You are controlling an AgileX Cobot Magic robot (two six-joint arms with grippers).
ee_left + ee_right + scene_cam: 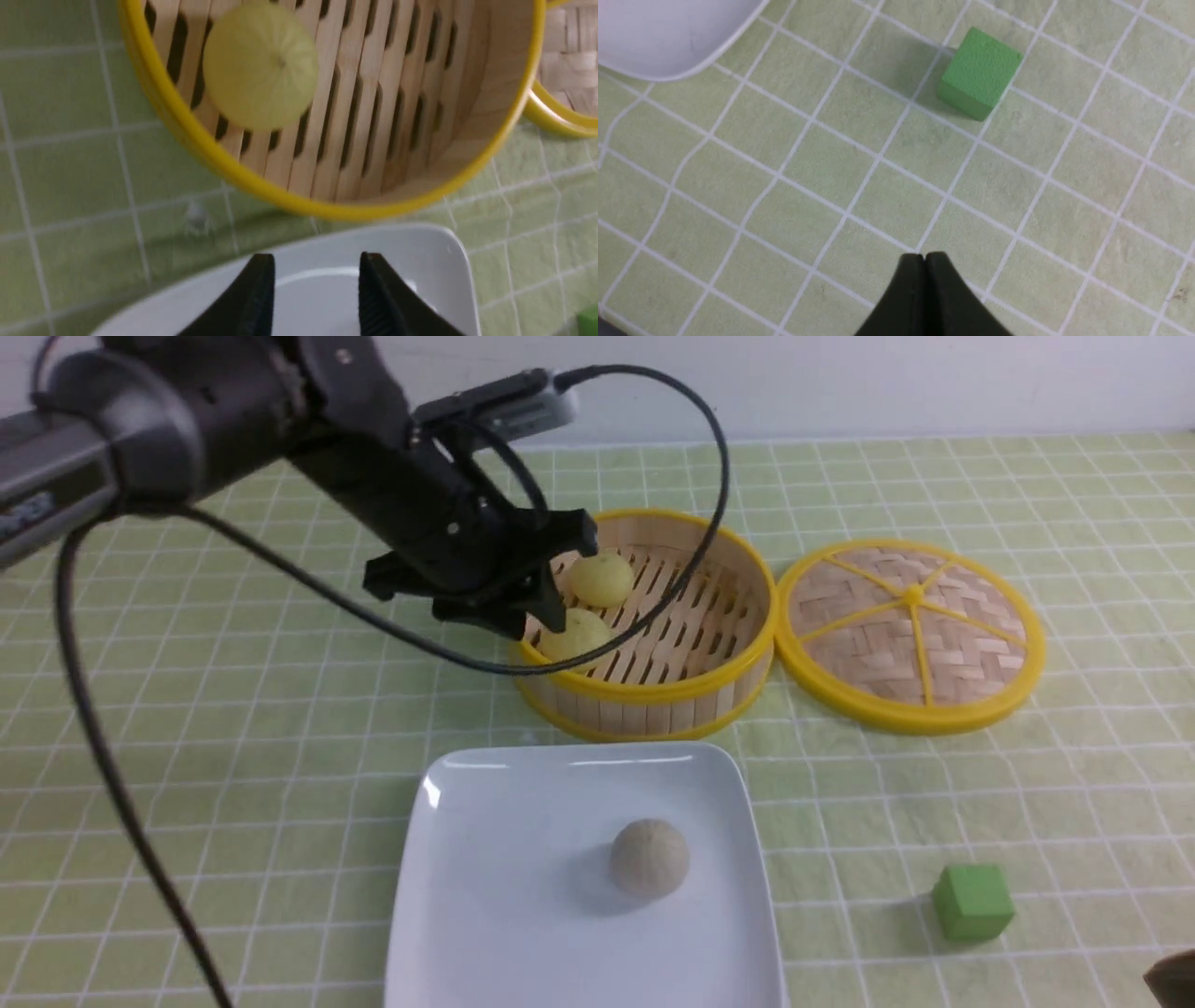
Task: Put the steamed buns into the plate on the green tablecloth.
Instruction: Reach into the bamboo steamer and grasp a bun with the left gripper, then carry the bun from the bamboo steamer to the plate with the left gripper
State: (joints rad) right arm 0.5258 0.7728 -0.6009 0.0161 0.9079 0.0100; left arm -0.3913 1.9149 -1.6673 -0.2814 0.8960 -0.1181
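two yellow buns (576, 639) lie in the steamer (644, 693), one greyish bun (650, 859) on the plate (579, 952). left fingers (316, 280) parted, empty; right fingers (923, 284) closed. a low approach could catch the steamer's rim.

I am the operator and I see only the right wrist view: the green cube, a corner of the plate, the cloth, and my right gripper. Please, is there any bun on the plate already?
Observer: Yes, one greyish bun lies on the plate.
Operator: Thank you. And where are the other buns, please?
Observer: Two yellow buns sit in the steamer, one farther from the plate than the other.
Operator: Is the left gripper holding something?
Observer: No, the left gripper is open, with nothing between its fingers.
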